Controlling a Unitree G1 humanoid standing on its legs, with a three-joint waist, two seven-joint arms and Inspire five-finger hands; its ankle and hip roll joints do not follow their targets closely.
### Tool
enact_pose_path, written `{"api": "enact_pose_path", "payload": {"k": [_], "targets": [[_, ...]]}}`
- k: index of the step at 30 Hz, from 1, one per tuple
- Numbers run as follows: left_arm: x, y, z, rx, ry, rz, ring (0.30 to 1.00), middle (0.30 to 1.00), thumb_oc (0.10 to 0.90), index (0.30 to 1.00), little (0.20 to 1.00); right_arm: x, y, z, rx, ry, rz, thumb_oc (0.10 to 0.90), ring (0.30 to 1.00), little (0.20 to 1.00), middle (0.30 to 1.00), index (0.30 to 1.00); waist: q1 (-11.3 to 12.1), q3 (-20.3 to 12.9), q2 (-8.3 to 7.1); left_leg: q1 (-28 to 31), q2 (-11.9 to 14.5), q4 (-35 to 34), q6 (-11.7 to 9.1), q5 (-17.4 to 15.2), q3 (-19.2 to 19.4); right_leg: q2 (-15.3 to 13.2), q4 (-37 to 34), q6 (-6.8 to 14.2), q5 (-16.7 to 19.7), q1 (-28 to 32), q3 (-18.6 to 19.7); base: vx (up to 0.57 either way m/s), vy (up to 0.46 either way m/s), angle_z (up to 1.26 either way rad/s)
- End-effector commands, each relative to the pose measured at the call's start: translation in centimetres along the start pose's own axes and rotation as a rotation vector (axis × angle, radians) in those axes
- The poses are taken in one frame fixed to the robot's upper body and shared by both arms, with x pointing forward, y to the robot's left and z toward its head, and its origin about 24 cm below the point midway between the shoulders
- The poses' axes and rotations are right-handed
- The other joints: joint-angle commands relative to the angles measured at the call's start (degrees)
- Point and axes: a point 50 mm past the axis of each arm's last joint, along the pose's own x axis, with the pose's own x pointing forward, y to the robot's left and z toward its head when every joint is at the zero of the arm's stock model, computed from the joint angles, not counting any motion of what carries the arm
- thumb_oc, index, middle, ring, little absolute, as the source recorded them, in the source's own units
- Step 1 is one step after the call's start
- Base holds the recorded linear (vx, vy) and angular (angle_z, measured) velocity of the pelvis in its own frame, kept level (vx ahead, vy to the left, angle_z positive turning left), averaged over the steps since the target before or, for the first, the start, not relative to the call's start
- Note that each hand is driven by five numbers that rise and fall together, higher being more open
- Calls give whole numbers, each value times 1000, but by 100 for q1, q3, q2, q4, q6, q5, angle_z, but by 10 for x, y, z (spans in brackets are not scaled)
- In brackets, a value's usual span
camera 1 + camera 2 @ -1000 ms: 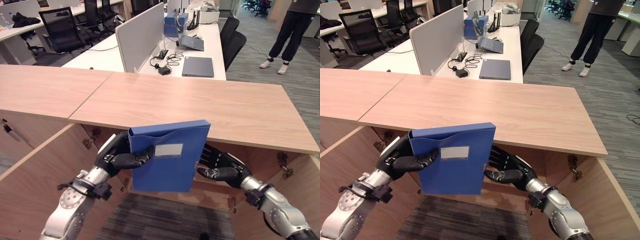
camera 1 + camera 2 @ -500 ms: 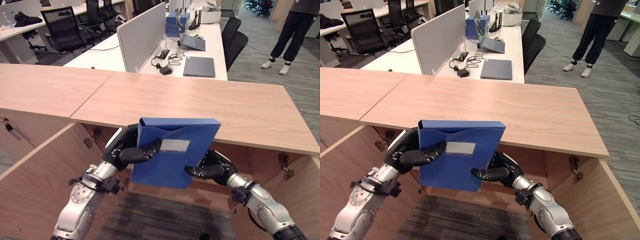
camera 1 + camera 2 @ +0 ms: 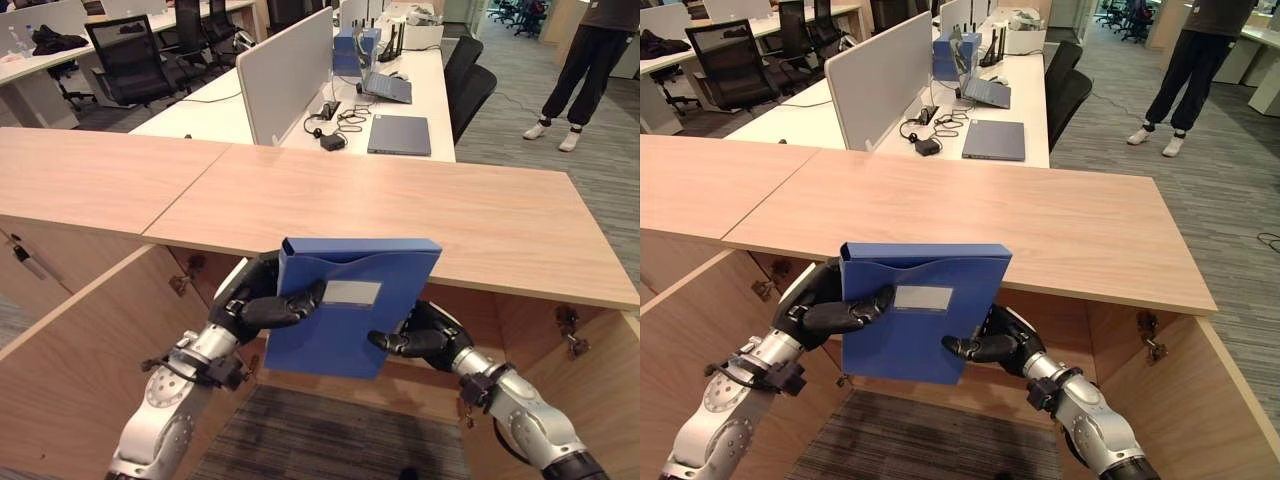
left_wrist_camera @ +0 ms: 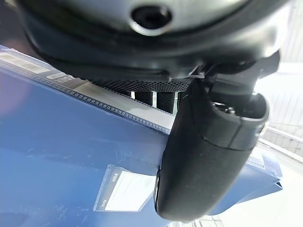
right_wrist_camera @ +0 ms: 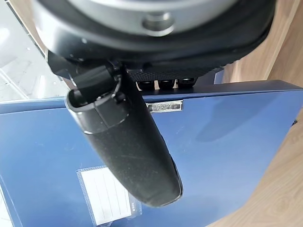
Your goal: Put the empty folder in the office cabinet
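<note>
The blue folder (image 3: 355, 305) is clasped upright by left hand (image 3: 262, 303), right hand (image 3: 425, 335) still open around its edge, thumbs across its face, apparently for sliding into the cabinet (image 3: 70, 350)

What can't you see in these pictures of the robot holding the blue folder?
- Inside of the blue plastic box folder: both eye views show its closed front, so whether it is empty can't be told.
- Fingers of the left hand and right hand: behind the folder; just the thumbs lie across its front.
- Inside of the wooden cabinet: partly hidden under its top and behind the folder.
- Label writing: too small.
</note>
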Motion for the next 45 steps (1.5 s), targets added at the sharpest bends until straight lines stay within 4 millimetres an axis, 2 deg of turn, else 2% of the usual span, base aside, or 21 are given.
{"api": "enact_pose_path", "payload": {"k": [1,3,5,9,10,13,19,28,36,45], "targets": [[38,-56,32,-243,-233,-322,300,300,400,300,300,56,104,80,104,-436,525,800,900,900,900,900,-25,12,-27,198,152,-10,-169,-270,-42,-324,282,425,-1060,678,24,0,0,0],[38,-55,31,-256,-226,-320,300,300,400,300,300,57,106,82,126,-457,531,800,900,900,900,900,-21,10,-27,196,151,-10,-167,-268,-42,-325,281,425,-1057,674,30,0,0,0],[38,-52,23,-314,-192,-315,300,300,400,300,300,56,118,90,189,-530,576,800,900,900,900,900,-23,9,2,188,148,-10,-164,-255,-40,-328,277,428,-1050,659,46,0,0,0],[39,-52,22,-335,-187,-337,300,300,400,300,300,57,132,93,226,-548,640,800,900,900,900,900,-26,4,14,180,144,-10,-168,-248,-33,-329,281,427,-1039,647,65,0,0,0],[42,-55,25,-350,-193,-368,300,300,400,300,300,57,140,94,221,-543,674,800,900,900,900,900,-35,3,14,175,142,-10,-169,-245,-38,-329,288,425,-1037,635,66,0,0,0],[43,-62,30,-362,-195,-429,300,300,400,300,300,56,145,94,205,-530,703,800,900,900,900,900,-41,3,15,167,139,-10,-168,-245,-39,-327,295,428,-1031,622,60,0,0,0],[43,-79,42,-384,-185,-592,300,300,400,300,300,59,146,90,224,-502,717,800,900,900,900,900,-25,6,9,157,139,-10,-163,-228,7,-318,243,456,-962,596,52,0,0,0],[48,-86,54,-345,-205,-674,300,300,400,300,300,57,169,100,207,-515,836,800,900,900,900,900,-39,-7,2,144,134,-10,-174,-211,-3,-317,205,452,-953,618,51,-2,0,-2],[51,-83,64,-209,-164,-746,300,300,400,300,300,56,176,81,108,-338,925,800,900,900,900,900,-19,-18,-7,148,125,-10,-184,-205,-8,-313,217,454,-937,611,34,0,0,0],[55,-87,68,-176,-162,-791,300,300,400,300,300,61,183,77,73,-269,969,800,900,900,900,900,35,-13,-25,130,142,-10,-192,-172,29,-286,173,461,-920,614,-3,0,0,0]]}}
